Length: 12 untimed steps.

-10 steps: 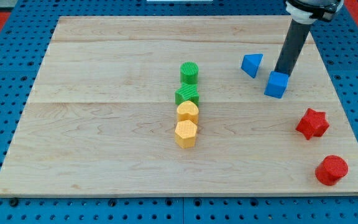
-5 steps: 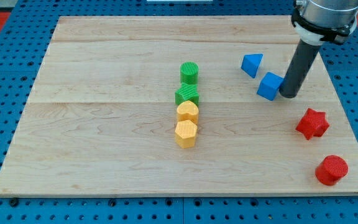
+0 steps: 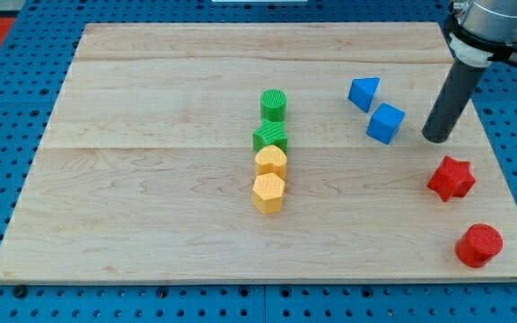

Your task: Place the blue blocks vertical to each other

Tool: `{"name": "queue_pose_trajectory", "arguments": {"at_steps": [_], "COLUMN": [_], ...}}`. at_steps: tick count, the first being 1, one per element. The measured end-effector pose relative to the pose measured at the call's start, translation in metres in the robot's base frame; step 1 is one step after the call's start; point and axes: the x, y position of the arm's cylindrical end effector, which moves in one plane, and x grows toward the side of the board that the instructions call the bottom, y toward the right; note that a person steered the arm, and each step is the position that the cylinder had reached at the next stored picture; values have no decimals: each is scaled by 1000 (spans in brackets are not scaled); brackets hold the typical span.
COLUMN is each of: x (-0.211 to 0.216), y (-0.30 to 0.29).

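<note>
A blue triangular block [image 3: 363, 92] lies at the upper right of the wooden board [image 3: 151, 206]. A blue cube [image 3: 385, 123] sits just below and to the right of it, close but apart. My tip [image 3: 435, 139] rests on the board to the right of the blue cube, with a clear gap between them. It is above the red star block [image 3: 450, 178].
A green cylinder [image 3: 274, 104], a green block [image 3: 271, 136], a yellow block [image 3: 271, 161] and a yellow hexagon [image 3: 267, 192] form a column in the middle. A red cylinder [image 3: 478, 245] sits at the lower right.
The blue cube was pushed left, nearer the blue triangle. My tip went from behind the cube to its right side, then drew away to the right.
</note>
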Motion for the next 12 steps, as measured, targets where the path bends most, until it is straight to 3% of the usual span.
{"name": "queue_pose_trajectory", "arguments": {"at_steps": [10,12], "x": [-27,-27], "y": [-30,-8]}}
